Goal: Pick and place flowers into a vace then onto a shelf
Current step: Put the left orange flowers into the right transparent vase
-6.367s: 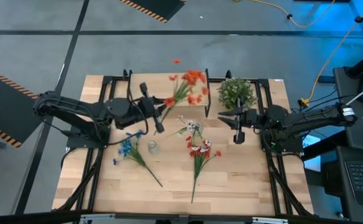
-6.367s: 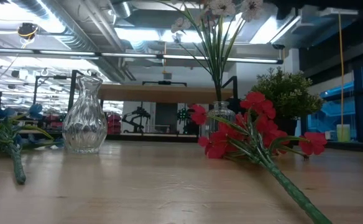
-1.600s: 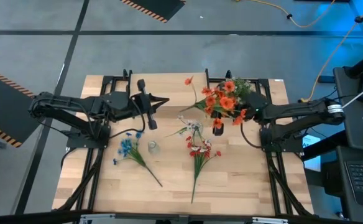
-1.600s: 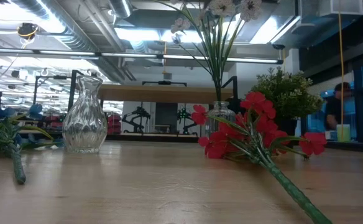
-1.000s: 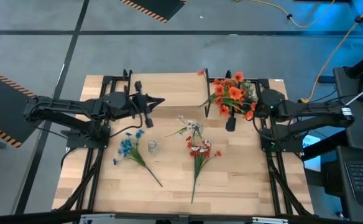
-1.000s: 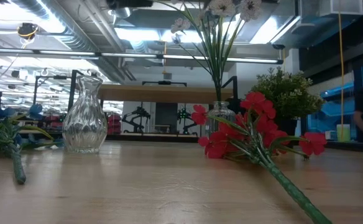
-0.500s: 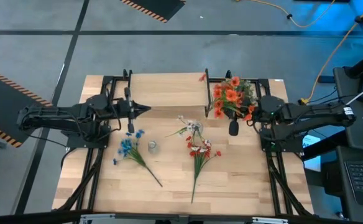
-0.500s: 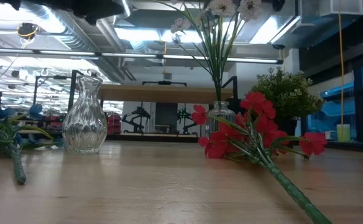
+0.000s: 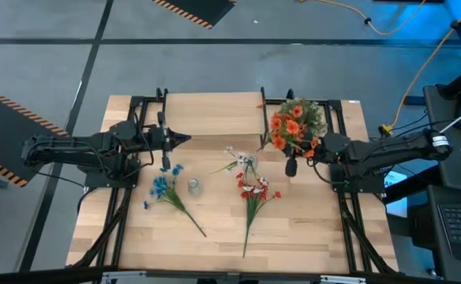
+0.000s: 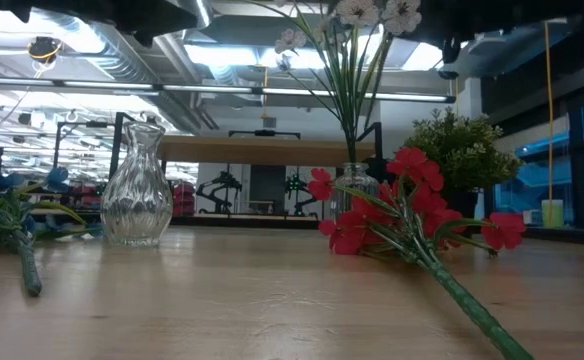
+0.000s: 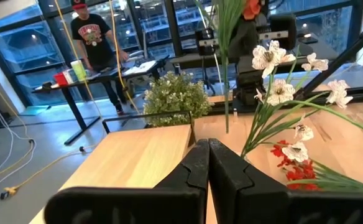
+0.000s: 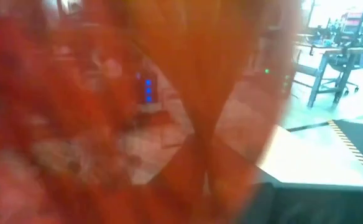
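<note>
Orange-red sprig (image 9: 290, 126) apparently in right tool (image 9: 289, 166) (blooms above).

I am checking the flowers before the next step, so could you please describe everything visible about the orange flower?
The orange flower is an artificial sprig with several orange-red blooms on a thin green stem. The right gripper, shut on its stem, holds it above the table's far right part, over the bushy green plant. Its blooms fill the right wrist view.

bushy green plant (image 11: 174, 98): near the tabletop's (image 9: 215, 237) right rear corner
person (image 11: 97, 43): standing at a desk beyond the tabletop
yellow cable (image 9: 420, 59): on the floor
</note>
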`<state>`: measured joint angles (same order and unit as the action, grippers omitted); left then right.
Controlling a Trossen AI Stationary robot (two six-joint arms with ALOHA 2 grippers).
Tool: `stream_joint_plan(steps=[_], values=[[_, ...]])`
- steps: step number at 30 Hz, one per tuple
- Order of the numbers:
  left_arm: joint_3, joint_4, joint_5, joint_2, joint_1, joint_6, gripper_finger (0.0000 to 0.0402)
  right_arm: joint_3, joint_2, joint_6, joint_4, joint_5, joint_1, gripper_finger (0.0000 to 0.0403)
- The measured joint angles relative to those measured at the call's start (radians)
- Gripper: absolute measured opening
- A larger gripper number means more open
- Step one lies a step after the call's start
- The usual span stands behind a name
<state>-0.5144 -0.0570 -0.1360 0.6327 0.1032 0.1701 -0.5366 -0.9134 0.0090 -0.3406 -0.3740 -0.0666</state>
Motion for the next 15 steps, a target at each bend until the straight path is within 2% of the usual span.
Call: stream_joint_plan(steps=[10,15], values=[[0.0,0.0,-0.004,0.002,0.0,-0.011,0.0001,0.086,-0.004,0.041,-0.091,0.011,0.0,0.0006],[0.0,-0.002,-0.018,0.009,0.0,-0.018,0.0002,0.089,-0.065,0.046,-0.143,0.038,0.0,0.0006]])
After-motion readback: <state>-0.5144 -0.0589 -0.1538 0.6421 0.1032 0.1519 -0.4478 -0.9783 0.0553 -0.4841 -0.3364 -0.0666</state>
